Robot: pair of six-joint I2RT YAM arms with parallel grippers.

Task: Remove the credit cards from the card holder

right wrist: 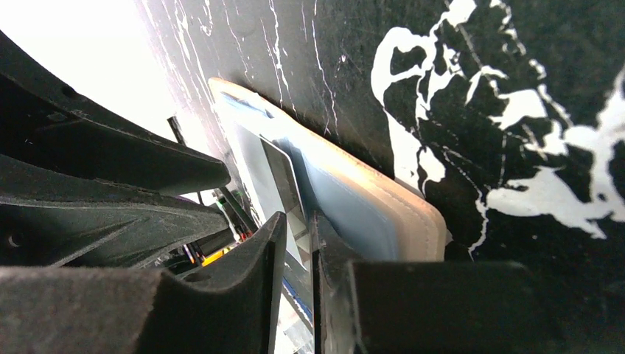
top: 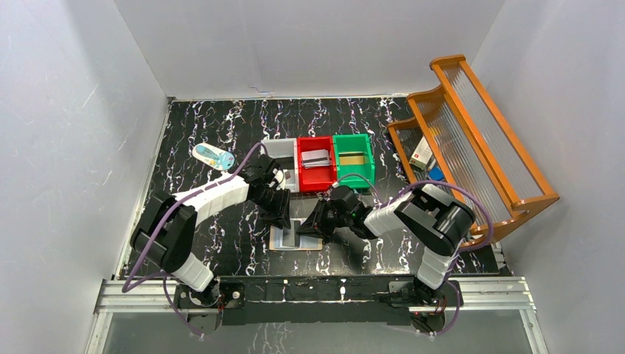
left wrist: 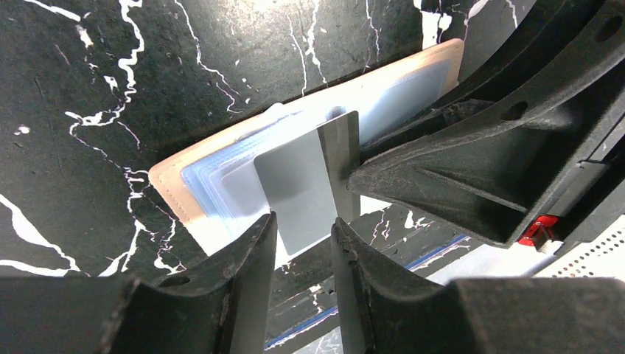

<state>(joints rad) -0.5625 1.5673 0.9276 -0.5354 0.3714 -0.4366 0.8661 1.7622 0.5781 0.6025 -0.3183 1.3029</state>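
grey card (left wrist: 291,192) between fingers (left wrist: 243,284), open card holder (left wrist: 203,181)

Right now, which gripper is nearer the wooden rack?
Right. The right gripper has its fingers parted around a credit card at the card holder, on the wooden rack's side; the left gripper is on the holder's far side.

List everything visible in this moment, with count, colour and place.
credit cards: several; silvery-grey, standing out of the card holder; grey, in red bin; gold, in green bin
card holder: one, beige-tan, open on table centre
bins: three, white, red, green, in a row behind it
bottle: one, clear and blue, far left
rack: one, orange-brown wood, right, small boxes inside
table: one, black marbled
left gripper: one, black, fingers flank raised card
right gripper: one, black, fingers parted at that card
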